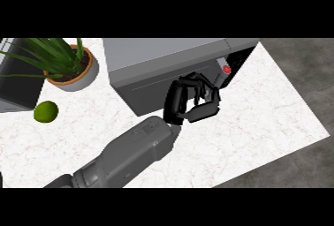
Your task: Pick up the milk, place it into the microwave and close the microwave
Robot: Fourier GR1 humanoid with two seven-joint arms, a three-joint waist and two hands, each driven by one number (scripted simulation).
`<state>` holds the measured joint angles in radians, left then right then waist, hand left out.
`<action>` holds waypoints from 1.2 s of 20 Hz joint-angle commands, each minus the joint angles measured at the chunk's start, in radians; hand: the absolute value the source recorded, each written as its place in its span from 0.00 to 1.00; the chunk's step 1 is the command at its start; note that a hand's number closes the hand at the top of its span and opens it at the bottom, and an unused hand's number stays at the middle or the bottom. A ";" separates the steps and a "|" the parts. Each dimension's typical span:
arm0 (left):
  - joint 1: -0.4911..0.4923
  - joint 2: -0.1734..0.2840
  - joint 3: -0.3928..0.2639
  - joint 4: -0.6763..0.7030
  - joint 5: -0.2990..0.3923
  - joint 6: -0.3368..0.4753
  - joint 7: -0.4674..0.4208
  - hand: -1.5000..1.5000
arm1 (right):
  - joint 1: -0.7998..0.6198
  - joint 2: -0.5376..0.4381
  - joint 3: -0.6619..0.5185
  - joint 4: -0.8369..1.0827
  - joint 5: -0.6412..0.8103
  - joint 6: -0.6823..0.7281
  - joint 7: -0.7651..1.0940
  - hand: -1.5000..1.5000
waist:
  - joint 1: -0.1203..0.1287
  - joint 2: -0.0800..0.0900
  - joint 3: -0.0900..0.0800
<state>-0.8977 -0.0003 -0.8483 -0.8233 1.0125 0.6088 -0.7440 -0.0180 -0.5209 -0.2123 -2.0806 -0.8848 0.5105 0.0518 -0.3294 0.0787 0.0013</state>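
- Red-capped milk (225,69) stood inside the grey box-shaped microwave (166,66), so placing looked done to me.
- Right hand (194,100), fingers curled, held nothing I could see, against the microwave's dark door (157,95).
- Closing looked nearly finished; left hand was out of view.

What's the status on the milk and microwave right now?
One hand at microwave front, fingers curled; which hand, unclear. Milk not visible. Plant and lime off to side.

a thick grey forearm (134,152) with rounded, boxy casing ends in a glossy black hand (192,100); its fingers (175,99) are slim, segmented and black.
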 commanded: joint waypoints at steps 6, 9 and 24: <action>-0.078 0.000 0.035 0.103 0.041 -0.020 0.025 1.00 | -0.022 -0.032 -0.018 0.004 -0.044 0.010 0.014 0.00 | -0.013 0.019 -0.001; -0.082 0.000 0.021 0.091 0.042 -0.046 0.008 1.00 | -0.020 -0.049 -0.011 0.004 -0.066 0.026 0.027 0.00 | -0.016 0.017 -0.002; -0.069 0.000 -0.057 0.222 0.068 0.073 0.104 1.00 | -0.036 -0.083 -0.025 -0.015 -0.155 0.052 0.037 0.00 | 0.051 0.000 0.000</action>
<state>-0.9714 -0.0020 -0.9647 -0.7542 1.0372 0.6453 -0.6911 -0.0495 -0.5899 -0.2252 -2.0898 -1.0297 0.5613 0.0840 -0.3081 0.0690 0.0037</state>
